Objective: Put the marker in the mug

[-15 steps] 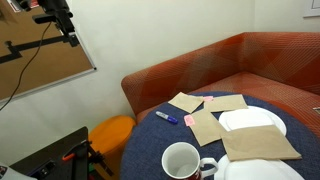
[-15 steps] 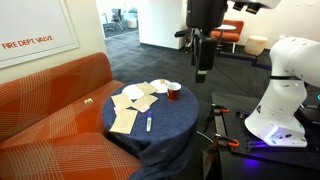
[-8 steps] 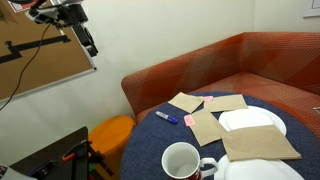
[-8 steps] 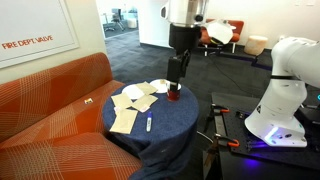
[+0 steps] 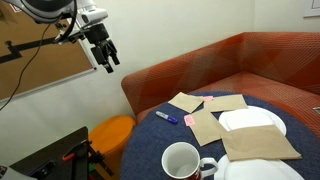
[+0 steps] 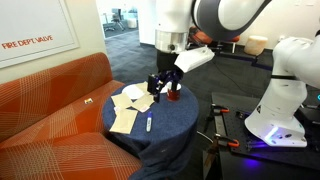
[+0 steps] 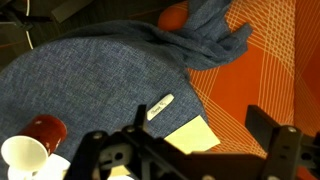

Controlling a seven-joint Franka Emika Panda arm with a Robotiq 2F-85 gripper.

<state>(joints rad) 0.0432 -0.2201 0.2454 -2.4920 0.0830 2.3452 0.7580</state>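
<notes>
Blue marker (image 5: 166, 117) lies apart from white mug (image 5: 181, 160).

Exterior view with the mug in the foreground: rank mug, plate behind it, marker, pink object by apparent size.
1. mug and plate: look about alike; the mug is nearer the camera, so unranked.
2. marker.
3. pink object, smallest.
</notes>
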